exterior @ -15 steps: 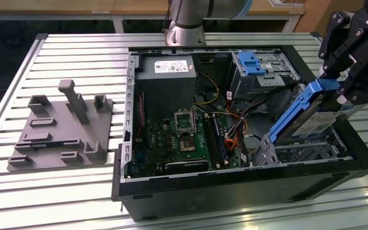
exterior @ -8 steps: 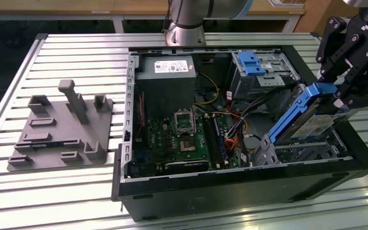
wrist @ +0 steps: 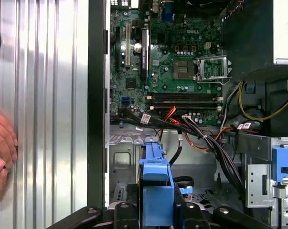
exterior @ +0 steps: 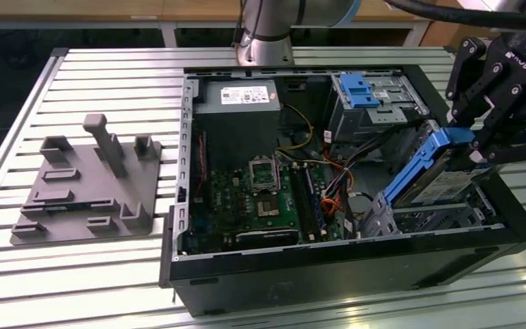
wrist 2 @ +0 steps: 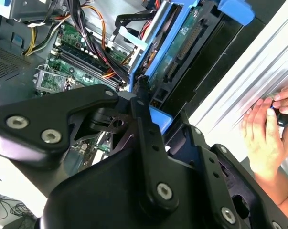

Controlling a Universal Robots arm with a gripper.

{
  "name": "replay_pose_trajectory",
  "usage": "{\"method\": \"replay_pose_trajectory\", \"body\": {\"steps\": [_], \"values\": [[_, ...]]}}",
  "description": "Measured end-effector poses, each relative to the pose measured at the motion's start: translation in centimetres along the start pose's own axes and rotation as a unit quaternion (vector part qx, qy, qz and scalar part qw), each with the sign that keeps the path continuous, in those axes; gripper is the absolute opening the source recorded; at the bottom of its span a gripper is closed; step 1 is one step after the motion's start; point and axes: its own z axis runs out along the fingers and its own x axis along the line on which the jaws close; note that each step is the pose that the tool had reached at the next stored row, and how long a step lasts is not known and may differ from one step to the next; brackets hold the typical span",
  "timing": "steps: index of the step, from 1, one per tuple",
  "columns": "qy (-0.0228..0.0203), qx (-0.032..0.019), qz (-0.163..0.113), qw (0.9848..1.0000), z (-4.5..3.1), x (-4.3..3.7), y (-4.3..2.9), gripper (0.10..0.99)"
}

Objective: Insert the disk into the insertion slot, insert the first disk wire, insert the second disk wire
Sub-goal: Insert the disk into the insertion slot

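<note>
The gripper (exterior: 479, 149) has its jaws closed on the blue bracket of the disk (exterior: 432, 179). In the exterior view the disk hangs tilted at the case's four o'clock corner, its lower edge at the mouth of the insertion slot (exterior: 446, 218); I cannot tell whether it touches the cage. The main risk, as I judge it, is that tilt: going down at an angle, the bracket may catch on the cage's sheet-metal edge and jam, or twist in the jaws. The cables (exterior: 336, 184), at nine o'clock from the cage, could be pinched if any strays under the disk. The exterior view gives the disk's lean against the cage. The first wrist view looks along the bracket to the grey metal beneath, with the cables close by. The second wrist view adds the disk's green underside and connector, and a person's hand (wrist 2: 264, 136) on the table beside the case, a hazard should the arm swing outward.
</note>
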Motion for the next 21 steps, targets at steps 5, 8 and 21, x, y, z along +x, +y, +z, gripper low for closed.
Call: {"method": "replay_pose_trajectory", "body": {"steps": [5, 8, 21], "values": [[0.0002, 0.0, 0.0, 1.0, 0.88, 0.06, -0.02, 0.365], [0.0002, -0.0001, 0.0, 1.0, 1.43, 0.09, -0.03, 0.365], [0.0002, -0.0004, 0.0, 1.0, 2.29, 0.15, -0.08, 0.612]]}}
